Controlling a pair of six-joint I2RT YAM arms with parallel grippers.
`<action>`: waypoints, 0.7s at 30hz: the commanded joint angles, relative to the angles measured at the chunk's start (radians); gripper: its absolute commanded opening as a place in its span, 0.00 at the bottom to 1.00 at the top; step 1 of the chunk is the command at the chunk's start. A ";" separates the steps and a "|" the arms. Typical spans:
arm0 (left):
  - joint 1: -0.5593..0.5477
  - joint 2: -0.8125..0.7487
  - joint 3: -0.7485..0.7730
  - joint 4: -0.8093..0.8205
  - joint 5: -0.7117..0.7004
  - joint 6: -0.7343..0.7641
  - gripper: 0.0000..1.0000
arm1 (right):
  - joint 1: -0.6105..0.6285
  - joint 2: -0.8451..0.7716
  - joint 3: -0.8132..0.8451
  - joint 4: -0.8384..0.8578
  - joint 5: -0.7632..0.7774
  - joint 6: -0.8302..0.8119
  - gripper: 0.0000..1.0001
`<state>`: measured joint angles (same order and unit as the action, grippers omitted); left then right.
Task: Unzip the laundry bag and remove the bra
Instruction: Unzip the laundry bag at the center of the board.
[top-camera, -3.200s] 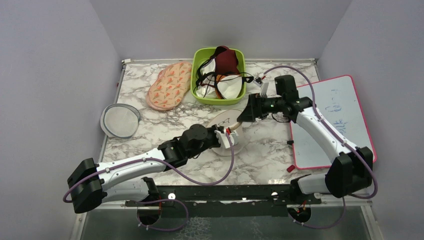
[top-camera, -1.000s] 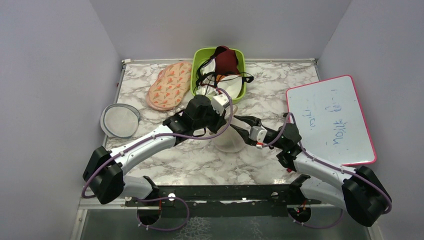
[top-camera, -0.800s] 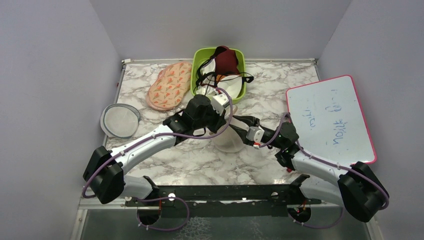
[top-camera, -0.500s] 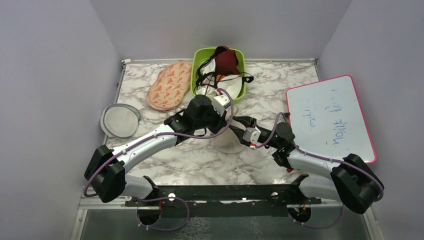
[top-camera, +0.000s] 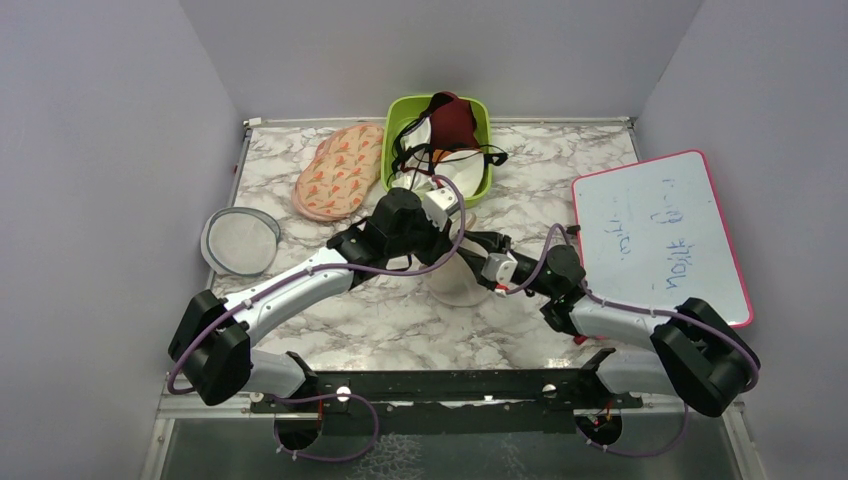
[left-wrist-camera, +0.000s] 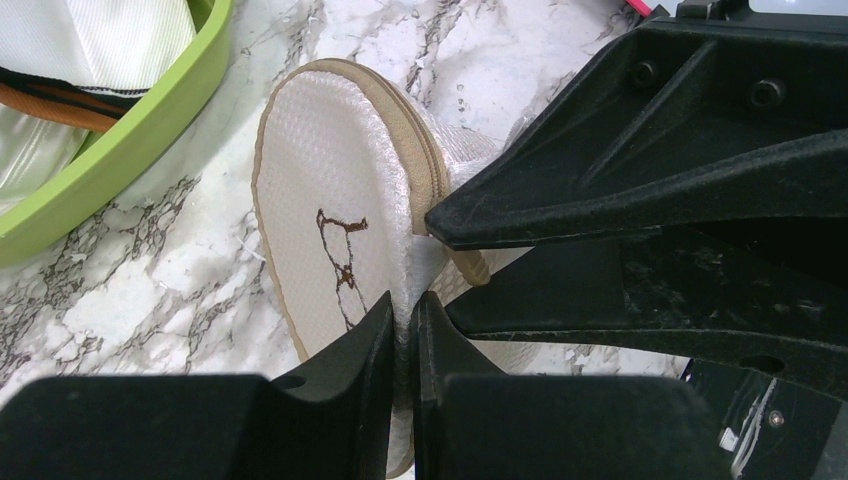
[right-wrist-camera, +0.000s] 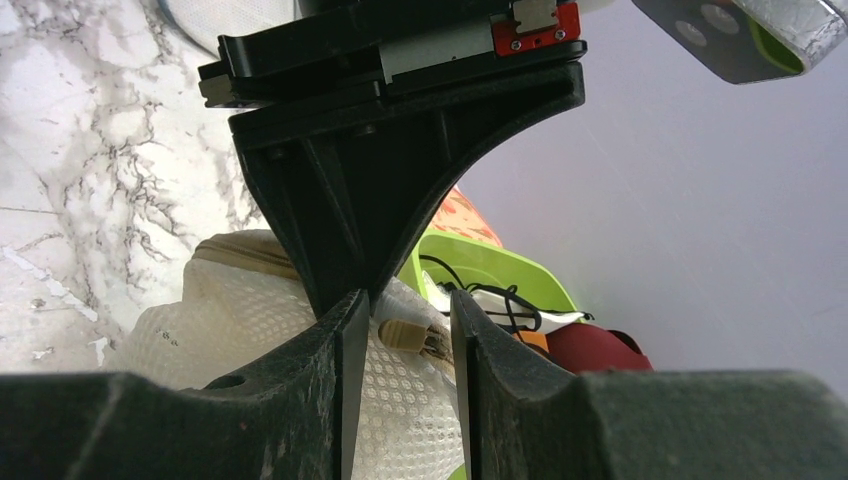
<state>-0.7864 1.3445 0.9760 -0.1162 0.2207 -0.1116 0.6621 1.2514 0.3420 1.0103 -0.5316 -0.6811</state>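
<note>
- From above, the laundry bag (top-camera: 456, 285) is mostly hidden. Both arms meet over it, and only a pale, rounded lower part shows on the bench (top-camera: 380, 325), just on the near side of the green tub (top-camera: 389, 140).
- What the bag holds cannot be made out. The mesh reads as plain cream-white in both wrist views, so the bra's place cannot be told.
- The left tool (left-wrist-camera: 404, 312) is cut off by the bottom edge of its own view. Its fingers are clenched on the bag's rim, with a thin fold of mesh pinched between them.
- The right tool (right-wrist-camera: 404, 305) shows only its finger ends in its own view, and the left arm's black wrist blocks the middle of that picture. The jaws stand parted, straddling the beige zip pull (right-wrist-camera: 405, 338) with a gap on one side, so they are not pressed on it.
- In the left wrist view the right tool's upper fingertip touches the zip band. The lower finger lies under the bag's edge.
- The bag (left-wrist-camera: 330, 220) stands up on its edge, tilted, with its flat face turned towards the tub (left-wrist-camera: 130, 140).
- The bag's mesh is fine, waffle-like and cream-white. A tan zip band runs round the rim, and a thin dark brown line drawing marks the face.
- In the right wrist view the bag's domed side (right-wrist-camera: 240, 310) shows a honeycomb weave, with the tub (right-wrist-camera: 480, 265) just beyond it.
- The tub holds a dark maroon garment (top-camera: 455, 118), white cloths and black straps in a tangle that is hard to sort out.
</note>
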 joint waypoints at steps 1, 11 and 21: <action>0.006 -0.003 0.032 0.025 0.032 -0.007 0.00 | 0.008 0.027 -0.006 0.079 0.055 0.000 0.34; 0.006 -0.002 0.031 0.025 0.029 -0.004 0.00 | 0.010 -0.002 -0.048 0.118 0.127 0.017 0.26; 0.006 0.001 0.029 0.025 0.030 0.000 0.00 | 0.009 0.000 -0.046 0.128 0.155 0.021 0.21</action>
<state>-0.7799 1.3445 0.9760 -0.1135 0.2214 -0.1135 0.6670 1.2640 0.2974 1.0912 -0.4168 -0.6666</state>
